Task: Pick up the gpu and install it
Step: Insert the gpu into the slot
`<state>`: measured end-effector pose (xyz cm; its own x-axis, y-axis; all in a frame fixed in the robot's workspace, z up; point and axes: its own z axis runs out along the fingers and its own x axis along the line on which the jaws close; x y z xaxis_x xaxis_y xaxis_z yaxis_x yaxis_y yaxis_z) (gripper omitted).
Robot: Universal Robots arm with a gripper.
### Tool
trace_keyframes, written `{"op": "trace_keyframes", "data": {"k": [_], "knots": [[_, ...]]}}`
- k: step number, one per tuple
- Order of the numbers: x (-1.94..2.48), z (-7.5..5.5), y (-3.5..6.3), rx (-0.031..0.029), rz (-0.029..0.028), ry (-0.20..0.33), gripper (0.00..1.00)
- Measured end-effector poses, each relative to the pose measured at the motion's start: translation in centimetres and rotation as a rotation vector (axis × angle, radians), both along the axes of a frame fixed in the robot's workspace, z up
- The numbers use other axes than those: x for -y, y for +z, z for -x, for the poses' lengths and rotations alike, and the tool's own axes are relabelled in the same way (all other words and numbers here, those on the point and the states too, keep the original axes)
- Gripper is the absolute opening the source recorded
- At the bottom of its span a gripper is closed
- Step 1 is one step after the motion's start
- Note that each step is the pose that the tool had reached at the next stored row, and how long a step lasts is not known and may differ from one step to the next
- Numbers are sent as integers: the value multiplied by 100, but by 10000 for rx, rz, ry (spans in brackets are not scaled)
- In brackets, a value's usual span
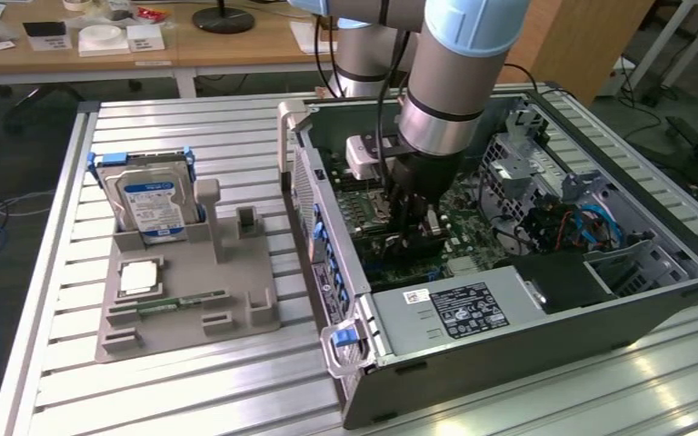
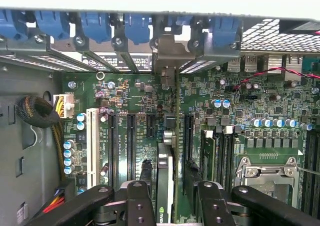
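Wrist view looks straight down between my fingers (image 2: 135, 201) at the motherboard (image 2: 240, 111), and the gpu (image 2: 166, 181) stands on edge between them, its thin side toward the camera and its length running away toward the rear bracket slots (image 2: 170, 61) of the case. My gripper (image 2: 167, 206) is partly closed, still clear of the card's two flat faces; I judge a grip here would keep the card vertical so its lower edge can meet a slot squarely. The card lines up with the long expansion slot (image 2: 187, 136) just beside it on the motherboard, its far end close to the open bracket gap. In the exterior view my gripper (image 1: 413, 232) is sunk inside the open computer case (image 1: 519, 354), low over the motherboard. The gray parts tray (image 1: 185, 300), beside the case on the exterior view's left, holds the hard drive (image 1: 152, 204) upright.
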<state>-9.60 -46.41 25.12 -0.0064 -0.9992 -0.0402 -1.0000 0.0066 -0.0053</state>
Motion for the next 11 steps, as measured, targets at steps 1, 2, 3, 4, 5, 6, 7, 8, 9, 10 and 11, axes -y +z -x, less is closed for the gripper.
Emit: {"op": "trace_keyframes", "data": {"k": [1,2,3,4,5,6,7,8,9,10,11], "knots": [[0,0,0,0,0,0,40],[0,0,0,0,0,0,40],[0,0,0,0,0,0,40],[0,0,0,0,0,-1,40],[0,0,0,0,0,-1,38],[0,0,0,0,0,-1,38],[0,0,1,0,4,-1,32],[0,0,1,0,4,0,26],[0,0,1,-1,2,-1,26],[0,0,1,0,1,0,26],[0,0,0,0,1,0,26]]}}
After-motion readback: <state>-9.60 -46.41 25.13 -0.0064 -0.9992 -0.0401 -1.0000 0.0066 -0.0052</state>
